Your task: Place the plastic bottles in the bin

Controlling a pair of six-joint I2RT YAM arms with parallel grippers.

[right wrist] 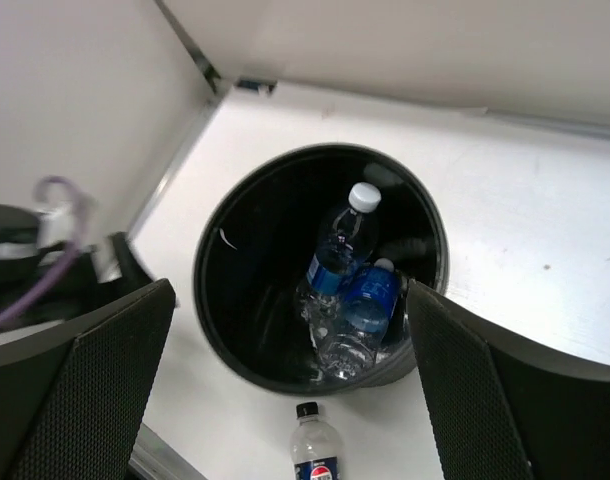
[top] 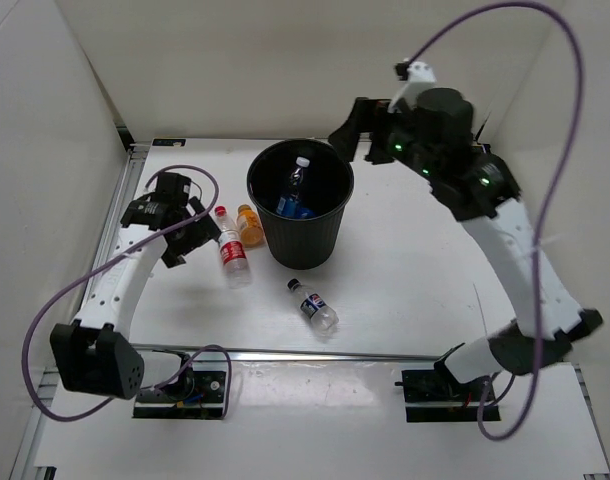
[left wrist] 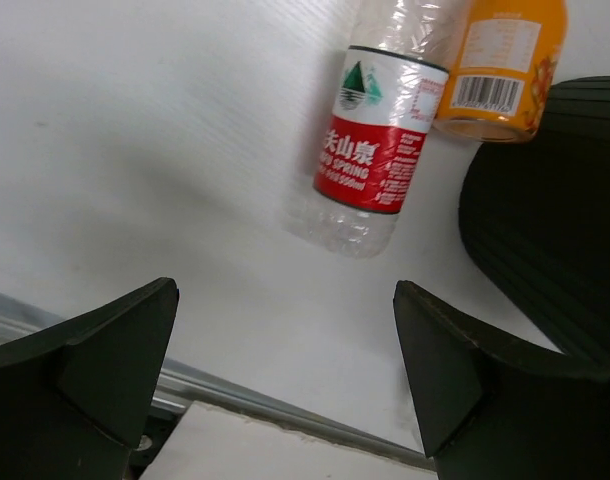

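Note:
The black bin (top: 301,235) stands mid-table with two blue-labelled bottles (top: 293,195) inside, also seen in the right wrist view (right wrist: 350,290). A red-labelled bottle (top: 232,252) and a short orange bottle (top: 249,224) lie left of the bin; both show in the left wrist view, the red-labelled one (left wrist: 375,150) and the orange one (left wrist: 500,60). A dark-labelled bottle (top: 313,304) lies in front of the bin and shows in the right wrist view (right wrist: 315,455). My left gripper (top: 190,232) is open and empty beside the red-labelled bottle. My right gripper (top: 350,135) is open and empty high up at the bin's right side.
White walls enclose the table at left, back and right. A metal rail (top: 315,353) runs along the near edge. Purple cables (top: 55,300) loop from both arms.

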